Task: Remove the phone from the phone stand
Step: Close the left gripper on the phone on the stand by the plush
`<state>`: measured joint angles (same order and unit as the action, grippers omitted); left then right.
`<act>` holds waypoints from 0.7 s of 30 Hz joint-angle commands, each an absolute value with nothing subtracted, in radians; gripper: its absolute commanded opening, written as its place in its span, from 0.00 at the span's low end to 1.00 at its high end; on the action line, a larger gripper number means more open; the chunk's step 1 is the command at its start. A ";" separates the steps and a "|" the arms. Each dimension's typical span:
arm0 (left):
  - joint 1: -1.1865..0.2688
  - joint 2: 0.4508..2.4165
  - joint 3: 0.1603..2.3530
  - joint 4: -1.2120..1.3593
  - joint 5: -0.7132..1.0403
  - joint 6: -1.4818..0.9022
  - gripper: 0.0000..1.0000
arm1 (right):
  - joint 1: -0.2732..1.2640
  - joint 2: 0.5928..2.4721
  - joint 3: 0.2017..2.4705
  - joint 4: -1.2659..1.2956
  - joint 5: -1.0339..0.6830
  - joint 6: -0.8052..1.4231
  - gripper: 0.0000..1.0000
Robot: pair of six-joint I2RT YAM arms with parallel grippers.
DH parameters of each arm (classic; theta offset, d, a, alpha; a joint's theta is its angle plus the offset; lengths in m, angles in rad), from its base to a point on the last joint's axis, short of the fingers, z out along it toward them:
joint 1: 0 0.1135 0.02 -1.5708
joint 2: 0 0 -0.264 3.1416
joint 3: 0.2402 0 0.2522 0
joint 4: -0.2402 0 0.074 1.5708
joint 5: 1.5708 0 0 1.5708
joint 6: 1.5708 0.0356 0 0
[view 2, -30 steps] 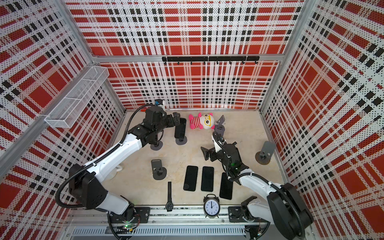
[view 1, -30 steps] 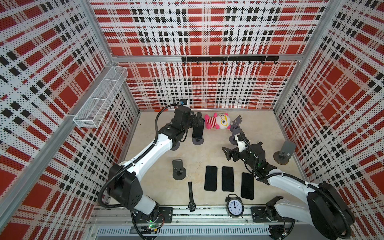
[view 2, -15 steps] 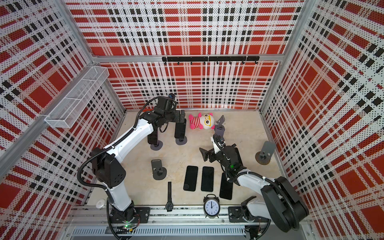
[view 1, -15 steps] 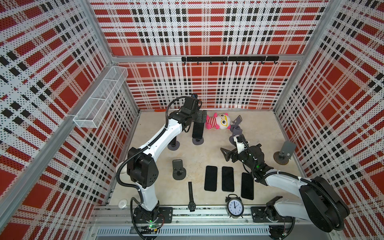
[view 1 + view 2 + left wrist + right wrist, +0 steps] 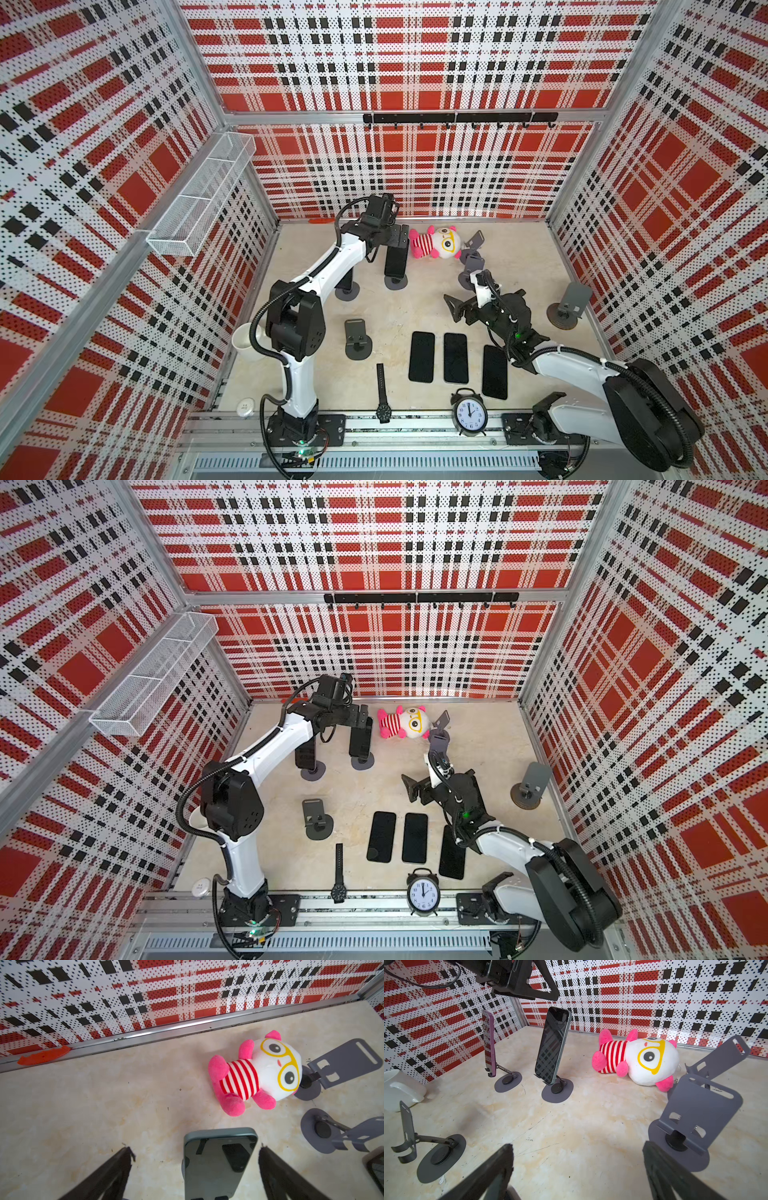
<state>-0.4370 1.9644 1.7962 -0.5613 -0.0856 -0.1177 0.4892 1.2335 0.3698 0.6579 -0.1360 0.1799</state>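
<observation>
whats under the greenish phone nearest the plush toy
A grey stand: its round base and hinge show beneath the phone. The back plate that the phone leans on is covered.

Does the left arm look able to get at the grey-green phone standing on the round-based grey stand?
Probably yes. The left gripper hangs open over the grey-green phone, jaws either side of its top edge, nothing else between them. The pink plush toy lies apart from it.

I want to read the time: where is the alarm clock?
In both top views the alarm clock stands at the front rail, right of the wristwatch, just before the flat phones.
</observation>
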 commanded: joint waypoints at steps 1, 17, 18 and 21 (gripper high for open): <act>-0.443 1.974 1.819 -0.506 -0.070 -0.109 0.98 | 0.497 1.223 0.358 0.692 -0.115 0.161 1.00; -0.474 1.996 1.770 -0.440 -0.121 -0.149 0.98 | 0.497 1.235 0.367 0.678 -0.104 0.173 1.00; -0.474 1.998 1.771 -0.440 -0.127 -0.151 0.98 | 0.497 1.239 0.368 0.679 -0.104 0.178 1.00; -0.480 2.001 1.763 -0.440 -0.133 -0.153 0.98 | 0.497 1.253 0.377 0.670 -0.094 0.186 1.00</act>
